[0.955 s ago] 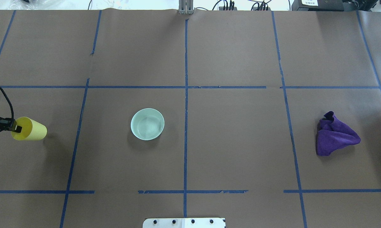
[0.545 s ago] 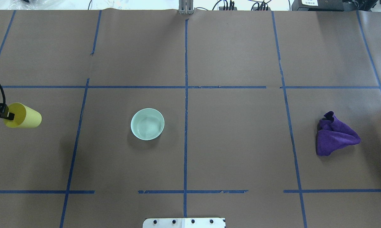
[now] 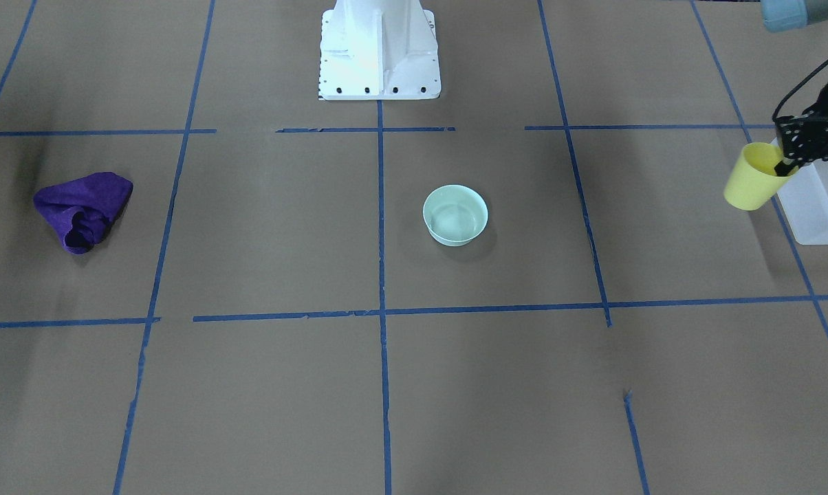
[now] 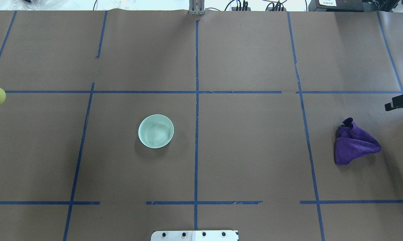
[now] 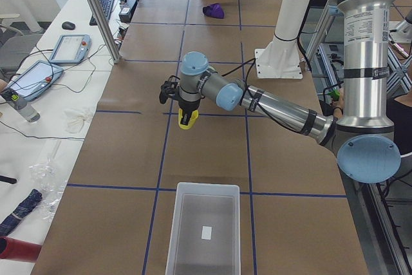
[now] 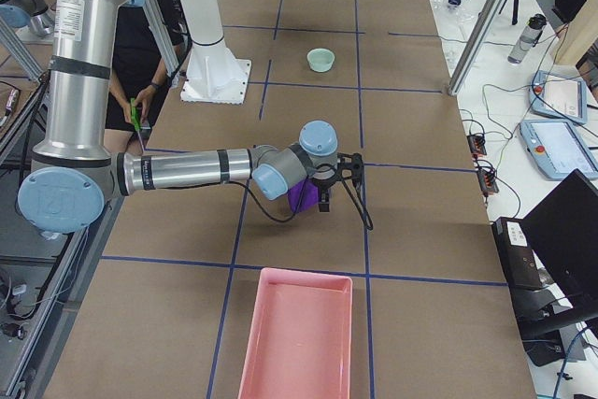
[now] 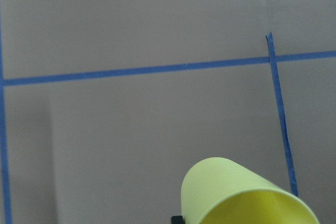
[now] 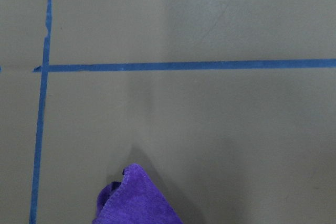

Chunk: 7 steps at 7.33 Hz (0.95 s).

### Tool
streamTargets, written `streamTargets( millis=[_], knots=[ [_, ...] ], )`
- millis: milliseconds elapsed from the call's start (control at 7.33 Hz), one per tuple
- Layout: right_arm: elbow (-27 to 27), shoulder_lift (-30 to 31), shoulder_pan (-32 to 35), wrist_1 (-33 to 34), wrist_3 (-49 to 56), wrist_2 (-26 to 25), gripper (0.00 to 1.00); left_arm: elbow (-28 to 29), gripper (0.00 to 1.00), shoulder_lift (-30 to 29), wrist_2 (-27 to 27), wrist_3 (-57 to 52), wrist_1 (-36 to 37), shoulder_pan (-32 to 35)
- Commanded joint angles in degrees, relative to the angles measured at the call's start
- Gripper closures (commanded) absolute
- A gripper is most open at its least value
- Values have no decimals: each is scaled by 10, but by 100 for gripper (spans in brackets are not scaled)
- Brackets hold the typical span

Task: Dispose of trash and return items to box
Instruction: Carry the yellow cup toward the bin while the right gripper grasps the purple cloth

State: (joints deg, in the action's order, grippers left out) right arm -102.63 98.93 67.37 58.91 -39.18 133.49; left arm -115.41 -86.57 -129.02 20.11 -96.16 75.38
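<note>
Above table [image 3: 455,385] — hand [image 3: 785,165] seemingly grips cup [image 3: 747,182].

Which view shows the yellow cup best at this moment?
Exterior front-facing: the whole cup shows, tilted, held at its rim by the left gripper. Overhead cuts it off at the edge, the left wrist view crops it, and the side views show it small.

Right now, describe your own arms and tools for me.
The left arm and right arm are silver tubular links with blue-grey round joint caps and a white printed label on each upright link. The left tool and right tool are black and angular. A black cable loops off each wrist.
</note>
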Motion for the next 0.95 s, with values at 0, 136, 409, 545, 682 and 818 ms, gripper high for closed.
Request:
streamTargets(
  millis=[0,136,409,545,682,818],
  knots=[
    [-3,4,-82,-14,-18,-50,0,5,100,-19,2,-103,50,70],
    [-6,3,-105,-14,-18,-56,0,11,100,-19,2,-129,55,88],
    [-13,3,-146,-14,-33,-58,0,33,100,-29,2,-176,57,121],
    [-13,5,-170,-13,-33,-79,0,40,100,-33,2,-192,61,127],
    [-10,6,-197,-12,-32,-111,0,51,100,-34,2,-211,61,143],
    [-8,6,-204,-12,-32,-116,0,56,100,-36,2,-221,61,145]
  ],
)
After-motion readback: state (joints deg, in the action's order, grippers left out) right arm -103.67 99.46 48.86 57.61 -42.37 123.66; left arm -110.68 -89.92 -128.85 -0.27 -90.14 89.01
